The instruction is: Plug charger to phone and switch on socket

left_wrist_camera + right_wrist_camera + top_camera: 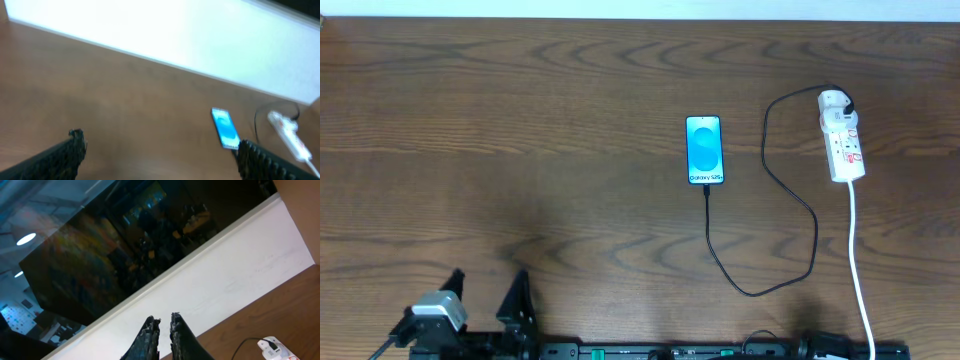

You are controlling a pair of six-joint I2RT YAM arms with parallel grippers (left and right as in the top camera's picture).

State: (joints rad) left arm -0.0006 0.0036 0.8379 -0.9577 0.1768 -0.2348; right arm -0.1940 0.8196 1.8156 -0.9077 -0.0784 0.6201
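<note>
The phone [705, 150] lies face up mid-table, its blue screen lit; it also shows in the left wrist view [225, 127]. The black charger cable [750, 292] runs from the phone's bottom edge in a loop round to the white adapter on the socket [843, 140], a white power strip at the right. The socket also shows in the left wrist view [289, 135] and the right wrist view [274, 345]. My left gripper [487, 287] [160, 150] is open and empty at the front left, far from the phone. My right gripper [163, 320] is shut on nothing and tilted up towards the wall.
A thick white cord [858, 260] runs from the socket to the table's front edge. A white wall strip [165, 40] borders the table's far edge. The arms' base rail [650, 352] lies along the front edge.
</note>
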